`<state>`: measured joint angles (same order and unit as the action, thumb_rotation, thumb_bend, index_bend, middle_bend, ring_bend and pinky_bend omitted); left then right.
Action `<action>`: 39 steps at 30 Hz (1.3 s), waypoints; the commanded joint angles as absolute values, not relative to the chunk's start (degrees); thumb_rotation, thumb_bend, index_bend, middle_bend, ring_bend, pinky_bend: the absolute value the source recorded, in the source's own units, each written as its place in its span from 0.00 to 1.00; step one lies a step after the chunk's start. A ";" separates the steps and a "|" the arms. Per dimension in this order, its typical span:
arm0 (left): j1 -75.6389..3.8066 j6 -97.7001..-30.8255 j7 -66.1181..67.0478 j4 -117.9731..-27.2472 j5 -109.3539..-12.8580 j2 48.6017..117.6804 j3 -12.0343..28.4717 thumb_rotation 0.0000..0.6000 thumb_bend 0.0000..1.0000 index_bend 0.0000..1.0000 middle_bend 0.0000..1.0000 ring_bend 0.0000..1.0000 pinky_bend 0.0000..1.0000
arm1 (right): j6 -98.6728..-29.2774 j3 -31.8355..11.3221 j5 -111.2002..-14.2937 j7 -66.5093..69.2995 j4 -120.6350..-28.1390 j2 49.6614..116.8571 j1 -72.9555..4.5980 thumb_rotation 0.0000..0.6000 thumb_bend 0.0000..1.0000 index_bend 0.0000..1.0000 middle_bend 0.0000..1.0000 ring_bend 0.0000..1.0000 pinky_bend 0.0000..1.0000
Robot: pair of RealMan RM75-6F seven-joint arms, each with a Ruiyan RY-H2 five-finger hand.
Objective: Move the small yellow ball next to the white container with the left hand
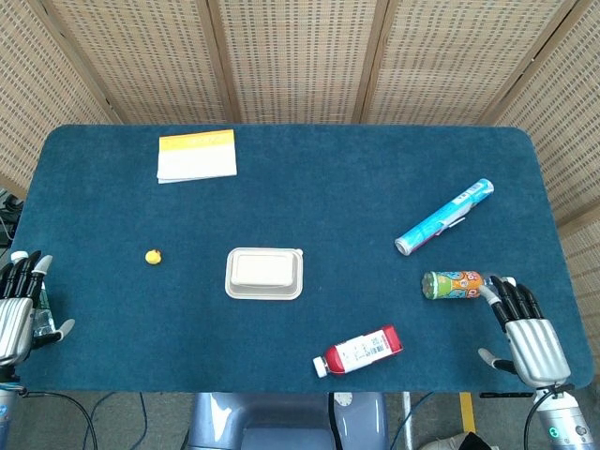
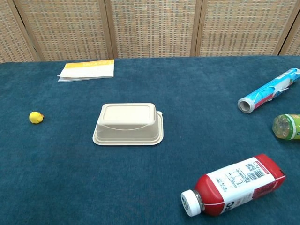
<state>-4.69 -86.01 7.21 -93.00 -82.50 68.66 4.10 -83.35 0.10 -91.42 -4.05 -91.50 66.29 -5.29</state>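
The small yellow ball (image 1: 153,256) (image 2: 36,117) lies on the blue table, well to the left of the white container (image 1: 264,273) (image 2: 128,124), which sits upside down near the middle. My left hand (image 1: 19,309) hovers over the table's near left edge, fingers straight and apart, holding nothing; the ball is ahead of it and to its right. My right hand (image 1: 528,332) hovers over the near right edge, fingers extended and empty. Neither hand shows in the chest view.
A yellow-and-white booklet (image 1: 196,155) lies at the back left. On the right are a blue foil roll (image 1: 444,217), a small green bottle (image 1: 453,283) just ahead of my right hand, and a red-and-white bottle (image 1: 359,351) on its side near the front edge.
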 commanded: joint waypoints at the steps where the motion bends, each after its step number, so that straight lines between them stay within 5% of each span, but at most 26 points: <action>1: -4.69 -85.97 7.20 -93.04 -82.55 68.65 4.05 1.00 0.18 0.00 0.00 0.00 0.00 | -83.23 0.11 -91.29 -3.90 -91.54 66.24 -5.29 1.00 0.00 0.09 0.00 0.00 0.00; 9: -5.78 -84.25 5.58 -92.50 -81.77 68.60 4.77 1.00 0.19 0.00 0.00 0.00 0.00 | -82.99 0.30 -91.42 -4.44 -91.63 66.46 -5.34 1.00 0.00 0.11 0.00 0.00 0.00; 18: -11.84 -73.39 2.84 -89.90 -77.16 66.83 7.45 1.00 0.19 0.01 0.00 0.00 0.00 | -82.33 0.47 -91.24 -4.96 -91.67 66.75 -5.52 1.00 0.00 0.12 0.00 0.00 0.00; 39: -26.87 -52.44 13.31 -83.01 -63.13 70.52 10.48 1.00 0.21 0.27 0.00 0.00 0.00 | -81.56 0.10 -90.22 -4.57 -91.54 66.76 -5.88 1.00 0.00 0.12 0.00 0.00 0.00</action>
